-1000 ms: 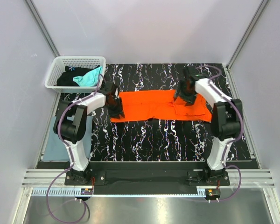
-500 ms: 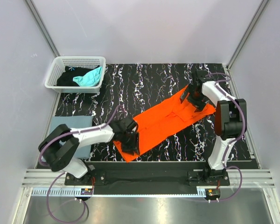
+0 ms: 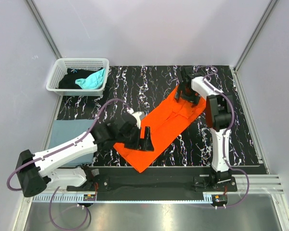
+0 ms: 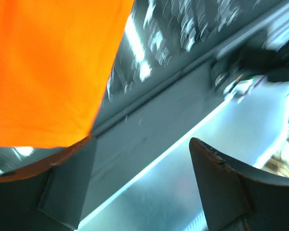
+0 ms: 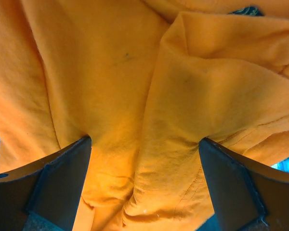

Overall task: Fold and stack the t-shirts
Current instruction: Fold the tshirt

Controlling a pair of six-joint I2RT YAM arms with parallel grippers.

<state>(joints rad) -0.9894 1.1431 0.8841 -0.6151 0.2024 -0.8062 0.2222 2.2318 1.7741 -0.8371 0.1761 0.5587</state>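
Observation:
A bright orange t-shirt (image 3: 166, 120), folded into a long strip, lies diagonally on the marbled black table, from the far right down to the near middle. My left gripper (image 3: 145, 139) hovers over its near end, open; in the left wrist view the left gripper (image 4: 142, 144) has nothing between its fingers, and the orange t-shirt (image 4: 48, 67) lies just off the left one. My right gripper (image 3: 184, 94) is at the far end, open. In the right wrist view the right gripper (image 5: 144, 140) spans creased orange t-shirt (image 5: 135, 72). A folded grey-blue t-shirt (image 3: 67, 135) lies at the left.
A white lattice basket (image 3: 62, 65) at the far left corner holds a teal t-shirt (image 3: 91, 81) and a black one (image 3: 70, 82). The table's front rail (image 3: 149, 178) runs close to the orange shirt's near tip. My left arm stretches high across the grey-blue shirt.
The orange t-shirt swung from lying crosswise to a diagonal as my left gripper pulled its left end toward the front. Both grippers have opened; the left has let go of the cloth.

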